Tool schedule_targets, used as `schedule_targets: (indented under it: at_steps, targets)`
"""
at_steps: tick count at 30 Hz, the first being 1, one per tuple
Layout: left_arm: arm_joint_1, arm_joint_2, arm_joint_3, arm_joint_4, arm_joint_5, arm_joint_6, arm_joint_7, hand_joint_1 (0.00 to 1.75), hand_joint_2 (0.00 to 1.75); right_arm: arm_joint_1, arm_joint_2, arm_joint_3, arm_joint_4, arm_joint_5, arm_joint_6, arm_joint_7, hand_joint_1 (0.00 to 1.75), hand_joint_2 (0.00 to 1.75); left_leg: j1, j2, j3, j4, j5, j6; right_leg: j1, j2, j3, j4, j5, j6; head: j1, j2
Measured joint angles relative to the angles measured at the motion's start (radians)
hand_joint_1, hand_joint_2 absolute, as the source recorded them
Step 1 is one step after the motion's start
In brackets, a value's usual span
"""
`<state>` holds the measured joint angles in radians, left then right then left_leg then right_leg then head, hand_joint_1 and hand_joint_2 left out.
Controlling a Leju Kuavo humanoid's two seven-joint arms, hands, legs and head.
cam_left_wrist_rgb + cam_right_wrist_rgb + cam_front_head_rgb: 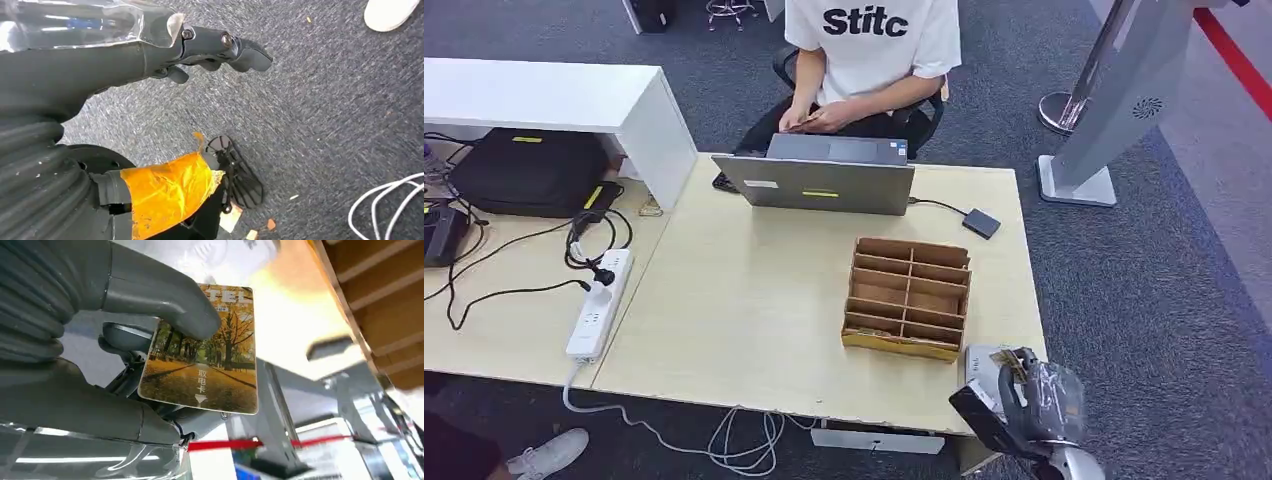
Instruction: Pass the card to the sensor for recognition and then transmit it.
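Observation:
My right hand (1021, 402) hovers at the table's near right corner, just past the cardboard divider box (910, 296). It pinches a card (205, 360) printed with an autumn tree avenue between the thumb (155, 295) and the darker fingers. In the head view the card's edge (1009, 366) shows by the hand. A small white device (982, 362), perhaps the sensor, lies on the table right beside the hand. My left hand (210, 47) hangs over the grey carpet, fingers nearly straight, holding nothing.
A grey laptop (819, 180) stands at the table's far edge with a seated person (864, 60) behind it. A black box (981, 222) on a cable lies right of the laptop. A white power strip (600, 305) lies at the left. A grey kiosk stand (1114, 100) is at the far right.

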<state>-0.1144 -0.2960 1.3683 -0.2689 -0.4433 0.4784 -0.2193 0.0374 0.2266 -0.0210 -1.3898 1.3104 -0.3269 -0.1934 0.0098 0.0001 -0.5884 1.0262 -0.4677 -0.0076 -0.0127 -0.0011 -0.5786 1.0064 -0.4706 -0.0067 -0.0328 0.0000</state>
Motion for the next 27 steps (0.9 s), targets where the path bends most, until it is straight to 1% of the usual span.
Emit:
schedule_targets:
  at_steps: [7,13,15,19,22,23,24,25,27]
  targets:
    - [-0.003,0.0,-0.033,0.005,-0.017,0.028,-0.001,0.0,1.75,0.001,0.0,0.069,-0.192,0.017,0.01,0.011,1.75,1.75,0.0,0.0,0.0,0.0,0.0,0.0,0.0,0.0,0.0,0.0,0.0,0.0,0.0,0.0]
    - [-0.004,0.0,-0.046,0.01,-0.014,0.031,0.0,0.0,1.75,0.006,0.0,0.094,-0.249,0.009,0.005,0.011,1.75,1.75,0.0,0.0,-0.001,0.0,0.0,0.0,0.0,0.0,0.0,0.0,0.0,0.0,0.001,0.0]
    - [-0.004,0.0,-0.053,0.01,-0.013,0.029,0.015,0.0,1.75,-0.015,0.0,0.107,-0.268,0.007,0.024,0.011,1.75,1.75,0.0,0.0,-0.001,0.0,0.0,0.0,0.0,0.0,0.0,0.0,0.001,0.0,0.0,0.0]
    - [-0.006,0.0,-0.075,0.01,-0.018,0.018,0.045,0.0,1.75,-0.121,0.0,0.168,-0.309,0.039,0.13,0.051,1.75,1.75,0.0,0.001,0.0,0.0,0.001,0.001,0.0,0.001,0.0,0.0,0.001,0.0,0.0,0.0]
    - [-0.007,0.0,-0.089,0.009,-0.026,0.003,0.059,0.0,1.75,-0.223,0.0,0.21,-0.299,0.043,0.208,0.087,1.73,1.75,0.0,0.0,-0.001,0.0,0.003,0.0,0.0,0.0,-0.001,0.001,0.003,-0.001,0.0,0.0]
    - [-0.008,0.0,-0.093,0.008,-0.028,-0.004,0.062,0.0,1.75,-0.275,0.0,0.223,-0.281,0.03,0.236,0.1,1.61,1.75,0.0,0.001,-0.002,0.0,0.003,-0.001,0.0,0.002,-0.001,0.001,0.003,-0.001,0.0,0.0]
    - [-0.008,0.002,-0.096,0.008,-0.028,-0.013,0.063,0.0,1.75,-0.329,0.004,0.23,-0.254,0.017,0.262,0.112,1.71,1.75,0.0,0.001,-0.001,0.0,0.003,-0.001,0.0,0.002,-0.001,0.001,0.004,-0.001,0.0,0.0]
    - [-0.009,0.003,-0.098,0.008,-0.028,-0.017,0.063,0.0,1.75,-0.379,0.006,0.235,-0.217,0.006,0.284,0.127,1.75,1.75,0.0,0.001,0.0,0.0,0.004,-0.001,0.0,0.002,-0.001,0.001,0.004,-0.001,0.0,0.0]
    - [-0.009,0.005,-0.102,0.008,-0.029,-0.028,0.064,0.0,1.75,-0.467,0.011,0.237,-0.129,-0.019,0.302,0.155,1.75,1.75,0.0,-0.001,-0.002,0.0,0.006,0.0,0.0,-0.001,-0.001,0.001,0.004,-0.001,0.001,0.0]
